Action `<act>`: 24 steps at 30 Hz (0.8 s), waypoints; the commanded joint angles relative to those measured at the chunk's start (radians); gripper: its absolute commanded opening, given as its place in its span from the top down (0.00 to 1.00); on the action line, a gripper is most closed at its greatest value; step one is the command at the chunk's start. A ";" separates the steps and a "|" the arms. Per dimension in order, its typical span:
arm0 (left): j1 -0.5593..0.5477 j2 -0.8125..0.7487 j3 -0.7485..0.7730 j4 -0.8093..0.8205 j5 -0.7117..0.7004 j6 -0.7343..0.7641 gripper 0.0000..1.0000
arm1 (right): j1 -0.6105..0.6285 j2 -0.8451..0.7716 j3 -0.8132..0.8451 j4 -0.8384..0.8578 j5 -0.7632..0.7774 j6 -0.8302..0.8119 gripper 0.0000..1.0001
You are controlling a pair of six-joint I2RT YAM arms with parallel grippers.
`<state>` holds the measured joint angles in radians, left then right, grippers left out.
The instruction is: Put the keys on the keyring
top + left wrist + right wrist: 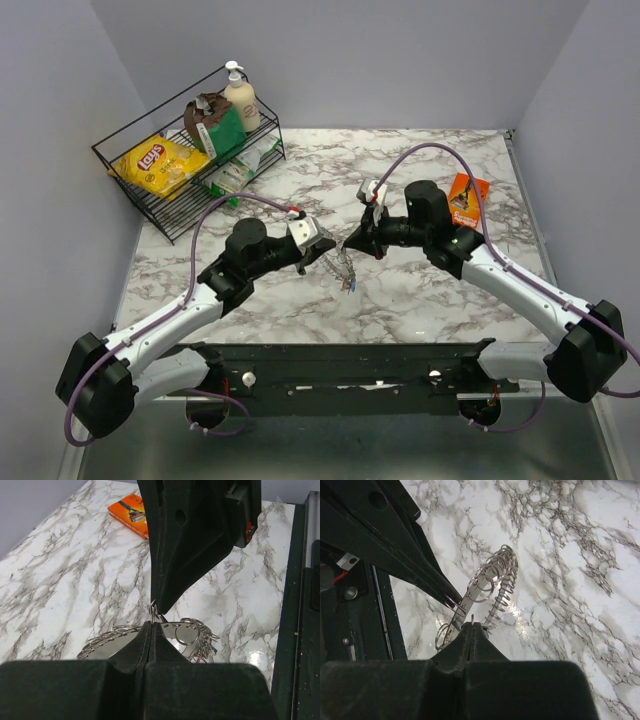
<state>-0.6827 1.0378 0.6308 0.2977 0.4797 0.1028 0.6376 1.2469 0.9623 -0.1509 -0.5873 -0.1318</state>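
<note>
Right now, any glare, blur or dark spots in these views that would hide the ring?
Top view: even light, sharp, but the ring is tiny against the veined table. Left wrist: glare on the table at lower right; the left claw is a black mass. Right wrist: ring sharp, sheen behind it; right claw featureless dark.
</note>
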 commanded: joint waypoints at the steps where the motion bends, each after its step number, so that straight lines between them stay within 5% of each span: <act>1: -0.002 -0.041 -0.014 0.055 -0.052 -0.006 1.00 | 0.002 -0.021 -0.004 0.001 0.047 0.000 1.00; 24: -0.003 0.042 0.047 0.014 -0.017 -0.006 1.00 | 0.002 0.009 0.036 0.017 -0.108 -0.009 1.00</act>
<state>-0.6827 1.0840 0.6334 0.2806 0.4450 0.1001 0.6376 1.2472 0.9638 -0.1501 -0.6750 -0.1326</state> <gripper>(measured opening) 0.009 0.009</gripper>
